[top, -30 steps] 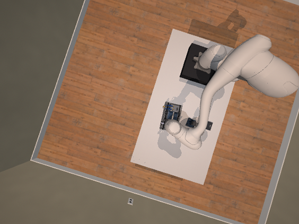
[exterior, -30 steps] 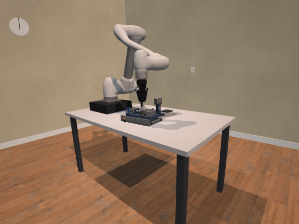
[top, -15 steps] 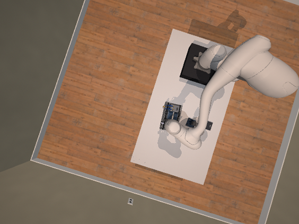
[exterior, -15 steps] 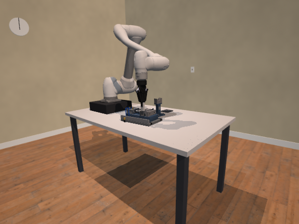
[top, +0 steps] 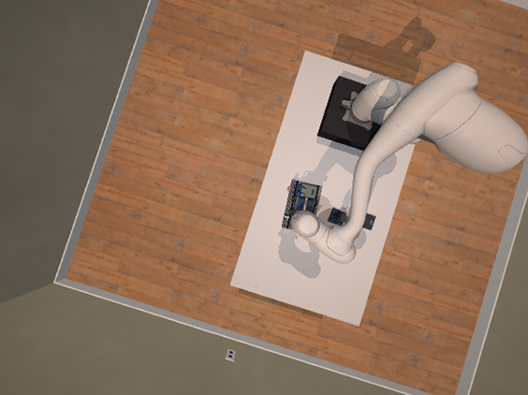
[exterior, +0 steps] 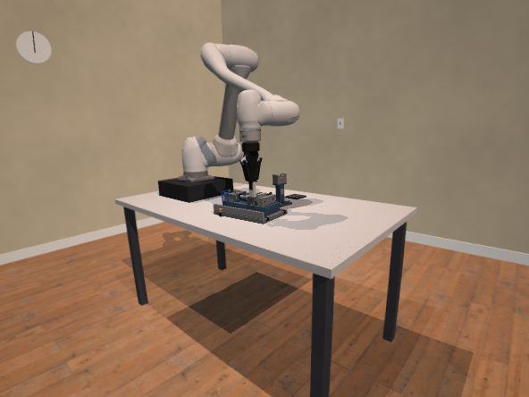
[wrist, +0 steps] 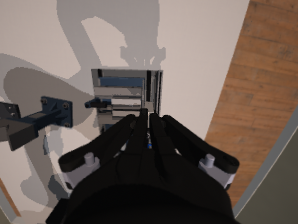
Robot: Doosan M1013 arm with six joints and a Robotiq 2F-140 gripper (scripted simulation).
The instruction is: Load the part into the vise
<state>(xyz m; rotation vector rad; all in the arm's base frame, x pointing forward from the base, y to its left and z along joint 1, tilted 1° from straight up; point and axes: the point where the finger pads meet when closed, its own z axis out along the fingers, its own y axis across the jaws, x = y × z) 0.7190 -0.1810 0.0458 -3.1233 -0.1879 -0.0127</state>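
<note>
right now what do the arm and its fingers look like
The arm is smooth, off-white and rounded, with thin dark seam lines, on a black box base. The gripper is black, with slim tapering fingers and grey round knuckle pins. No cables or markings show.

We hang our wrist straight down from a folded arm, our black gripper pointing downward, fingertips close together with a bit of blue showing between them.
</note>
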